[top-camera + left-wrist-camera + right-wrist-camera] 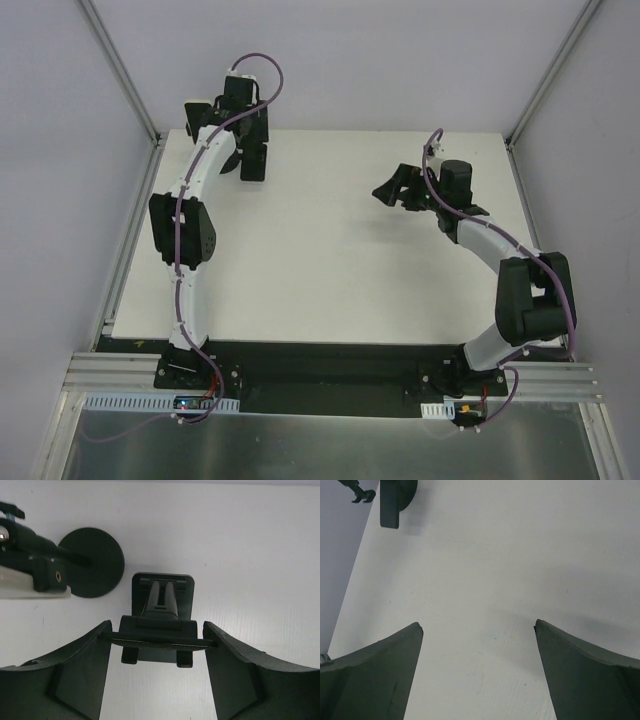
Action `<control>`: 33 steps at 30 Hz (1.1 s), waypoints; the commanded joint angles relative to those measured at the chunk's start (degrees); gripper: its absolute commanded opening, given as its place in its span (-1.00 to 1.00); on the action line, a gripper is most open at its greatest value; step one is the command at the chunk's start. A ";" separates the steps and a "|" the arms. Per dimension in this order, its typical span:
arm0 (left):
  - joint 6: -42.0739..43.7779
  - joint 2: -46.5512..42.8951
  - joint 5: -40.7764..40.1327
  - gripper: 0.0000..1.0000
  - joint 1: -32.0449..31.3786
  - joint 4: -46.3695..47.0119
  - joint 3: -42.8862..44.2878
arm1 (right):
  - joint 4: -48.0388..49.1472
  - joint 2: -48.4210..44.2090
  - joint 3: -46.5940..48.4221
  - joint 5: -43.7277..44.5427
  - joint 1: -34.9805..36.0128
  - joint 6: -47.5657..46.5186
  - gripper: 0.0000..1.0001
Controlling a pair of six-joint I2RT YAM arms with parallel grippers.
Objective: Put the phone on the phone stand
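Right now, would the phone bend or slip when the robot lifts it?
Probably no bending: the phone shows as a straight, thin edge across the left gripper. It might slip, since only its long side edges meet the fingers. Let go carelessly, it could topple off the small hooks of the phone stand.

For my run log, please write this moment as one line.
left end effector: closed on phone edges | phone: edge-on, at stand | right end effector: open, empty, above table | placement: not confirmed

White table (330, 270), pale grey walls (350, 60).
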 commanded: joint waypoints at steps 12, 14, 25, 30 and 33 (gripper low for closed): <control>1.31 14.22 5.30 -1.00 2.45 4.80 15.08 | 3.33 3.32 3.36 -3.03 -0.33 1.31 0.93; 1.84 14.58 6.00 -1.00 2.45 6.03 15.08 | 3.24 3.50 3.53 -3.12 -0.33 1.49 0.93; 0.17 16.07 5.74 -0.70 3.33 9.64 15.52 | 3.85 4.29 3.62 -3.56 -0.33 1.84 0.93; -1.05 14.59 2.84 0.98 3.33 9.99 15.26 | 4.38 4.90 3.89 -4.18 -0.33 2.36 0.93; -2.37 10.56 4.06 0.98 3.15 9.90 12.36 | 5.26 4.90 3.80 -4.88 -0.24 3.07 0.93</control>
